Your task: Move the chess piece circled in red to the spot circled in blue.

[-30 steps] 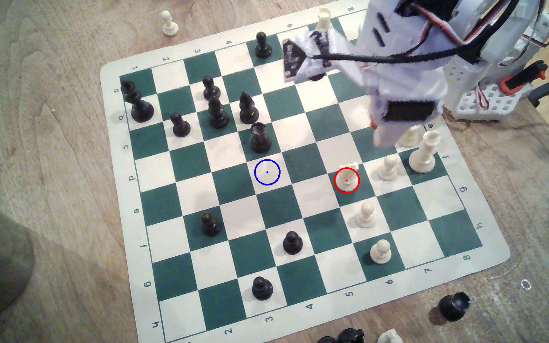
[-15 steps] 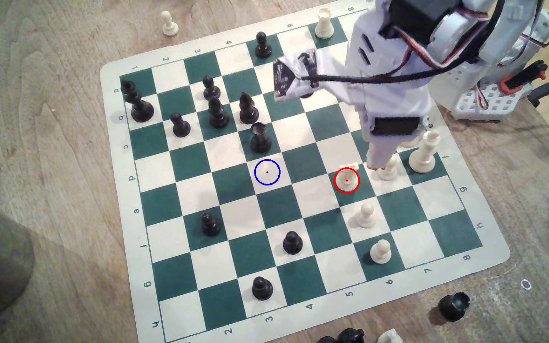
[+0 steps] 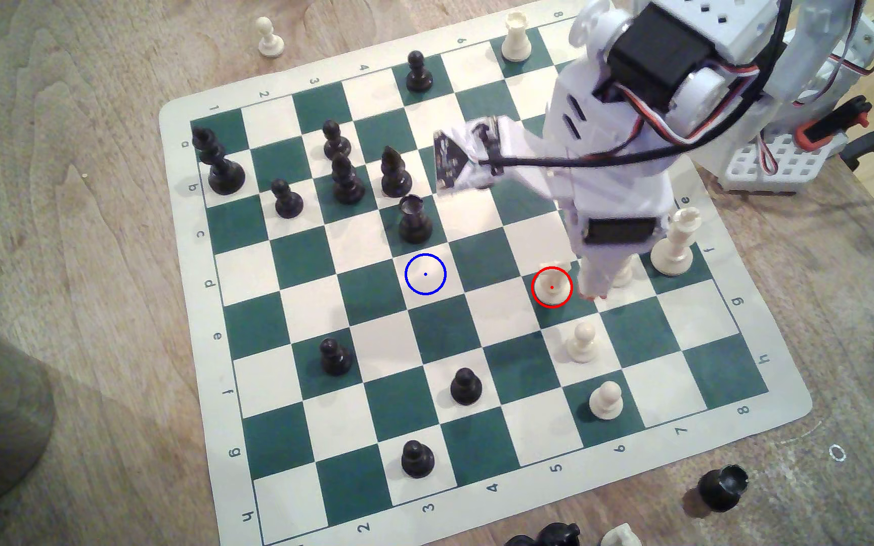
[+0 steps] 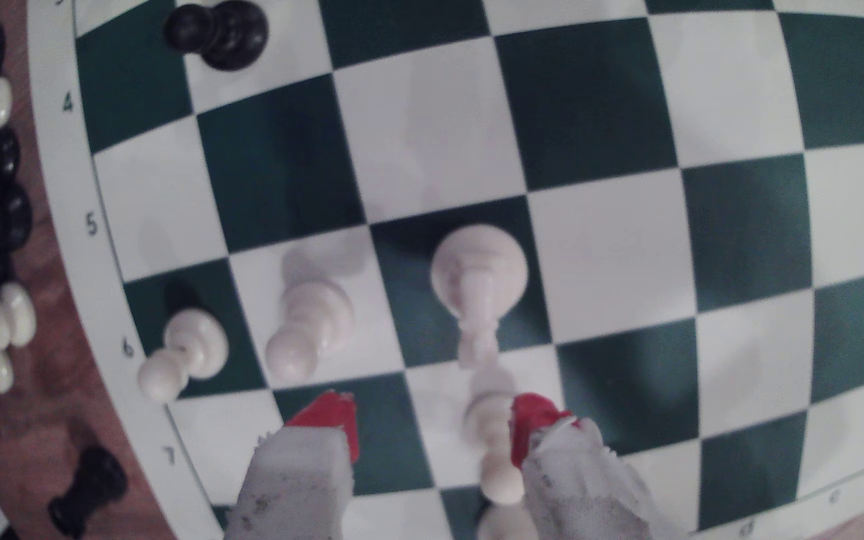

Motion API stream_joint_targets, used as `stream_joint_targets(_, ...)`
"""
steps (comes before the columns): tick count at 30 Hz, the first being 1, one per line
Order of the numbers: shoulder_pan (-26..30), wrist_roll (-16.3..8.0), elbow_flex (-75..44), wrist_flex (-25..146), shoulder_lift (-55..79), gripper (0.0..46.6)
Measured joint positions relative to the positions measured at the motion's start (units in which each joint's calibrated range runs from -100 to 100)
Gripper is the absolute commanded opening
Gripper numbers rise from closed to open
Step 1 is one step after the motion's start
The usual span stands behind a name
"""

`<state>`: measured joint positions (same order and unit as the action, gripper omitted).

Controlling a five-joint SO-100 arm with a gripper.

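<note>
So the chess piece circled in red [image 3: 552,283] sat on a green square toward the exterior view's right, nothing touching it, with the spot circled in blue [image 3: 425,274] a few squares off to the exterior view's left on an empty cream square. My guess is the marks were just there to tell start from finish, and the blue spot had a clear run to it apart from a black rook [image 3: 414,219] standing one square behind.

The gripper [image 4: 432,423] hung just beside the red-circled piece, on its exterior-view right, not around it yet. Jaws were parted fairly wide, red-tipped, holding nothing. In the wrist view a cream pawn [image 4: 492,441] was right up against one red tip, so it looked a bit crowded there, and I'd worry about knocking that pawn.

The arm reached out over the board [image 3: 477,315] from the bench's far right corner, wrist bent steeply down, fingers pointing almost straight at the squares.
</note>
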<state>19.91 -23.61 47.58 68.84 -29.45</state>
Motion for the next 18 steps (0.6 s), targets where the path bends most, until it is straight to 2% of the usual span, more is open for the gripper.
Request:
stream_joint_targets(8,0.1,0.1,0.0,-2.7,3.3,15.0)
stream_joint_targets(18,-2.4,1.0,0.6,-6.1,6.8,14.8)
